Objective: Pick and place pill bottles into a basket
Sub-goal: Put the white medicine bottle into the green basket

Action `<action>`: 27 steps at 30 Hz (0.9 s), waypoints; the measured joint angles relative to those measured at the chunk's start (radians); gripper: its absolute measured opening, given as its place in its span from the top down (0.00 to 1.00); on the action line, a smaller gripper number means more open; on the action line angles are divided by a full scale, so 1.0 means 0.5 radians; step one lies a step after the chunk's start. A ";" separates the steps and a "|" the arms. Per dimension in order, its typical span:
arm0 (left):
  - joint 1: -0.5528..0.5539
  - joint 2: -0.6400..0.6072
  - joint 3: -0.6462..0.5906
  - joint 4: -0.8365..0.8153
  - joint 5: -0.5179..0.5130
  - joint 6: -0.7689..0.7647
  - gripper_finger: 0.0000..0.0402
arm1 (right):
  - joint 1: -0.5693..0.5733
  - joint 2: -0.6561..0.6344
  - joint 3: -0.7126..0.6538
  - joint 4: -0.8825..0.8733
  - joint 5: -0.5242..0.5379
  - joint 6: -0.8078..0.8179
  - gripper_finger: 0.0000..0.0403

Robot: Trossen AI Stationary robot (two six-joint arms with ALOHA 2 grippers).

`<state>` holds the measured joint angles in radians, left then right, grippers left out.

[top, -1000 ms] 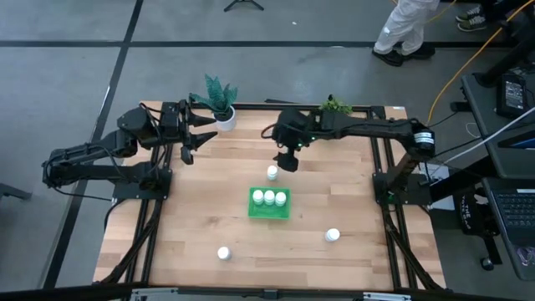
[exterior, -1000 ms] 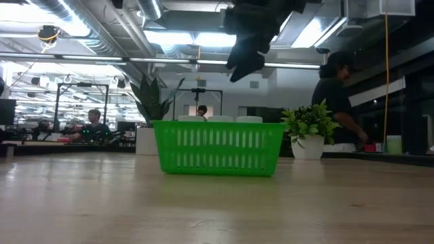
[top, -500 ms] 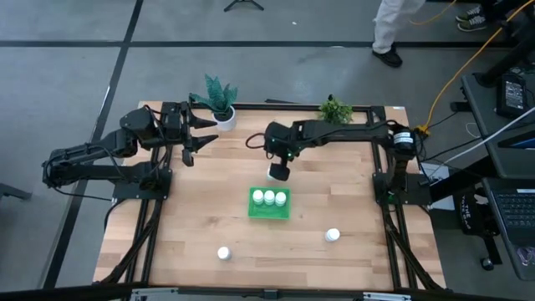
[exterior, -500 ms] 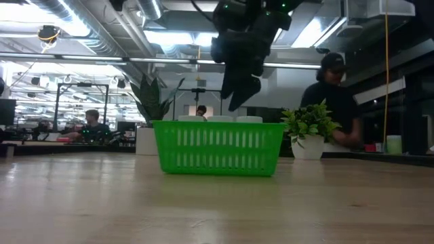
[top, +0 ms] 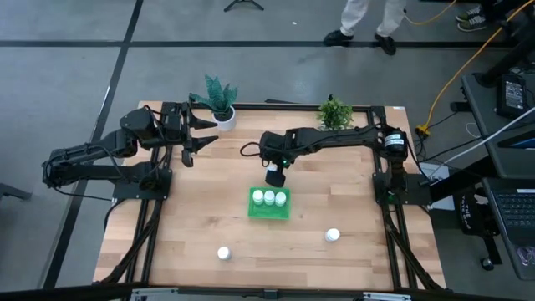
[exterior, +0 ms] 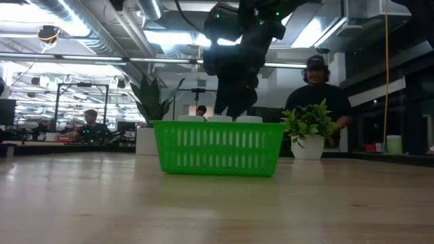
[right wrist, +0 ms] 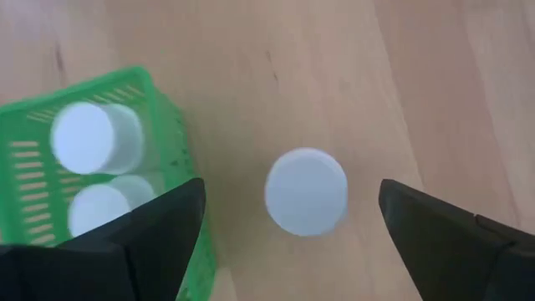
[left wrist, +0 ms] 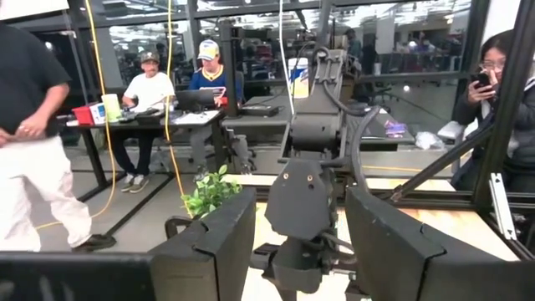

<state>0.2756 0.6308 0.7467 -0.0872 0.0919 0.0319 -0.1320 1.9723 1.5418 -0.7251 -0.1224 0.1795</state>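
The green basket (top: 269, 210) stands mid-table with three white pill bottles (top: 269, 197) upright in it. My right gripper (top: 273, 176) is open and points down just beyond the basket's far wall. A fourth bottle's white cap (right wrist: 306, 191) shows between its two fingers (right wrist: 159, 242), standing upright on the table and apart from them. Two more bottles stand on the table at the near right (top: 333, 236) and near left (top: 223, 252). My left gripper (top: 197, 139) is open and empty at the far left.
A potted plant in a white pot (top: 221, 107) stands at the far left corner and a second plant (top: 334, 111) at the far right. Bare wood lies around the basket. People stand and sit in the room beyond the table.
My right gripper has gone toward the table's left and near edges and down, from beyond the bottle to right over it by the basket's far wall. Its fingers stay open. The bottles and basket have kept still.
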 joint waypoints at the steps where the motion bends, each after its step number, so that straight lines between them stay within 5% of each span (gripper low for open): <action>1: 0.000 -0.001 0.000 0.001 0.000 -0.001 0.55 | 0.000 0.005 0.000 -0.006 0.001 0.000 0.11; 27: 0.000 0.000 0.000 0.001 -0.002 -0.092 0.55 | 0.000 0.155 -0.003 0.110 -0.002 0.004 0.11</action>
<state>0.2756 0.6307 0.7467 -0.0868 0.0910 -0.0143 -0.1322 2.0496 1.5402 -0.6700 -0.1235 0.1814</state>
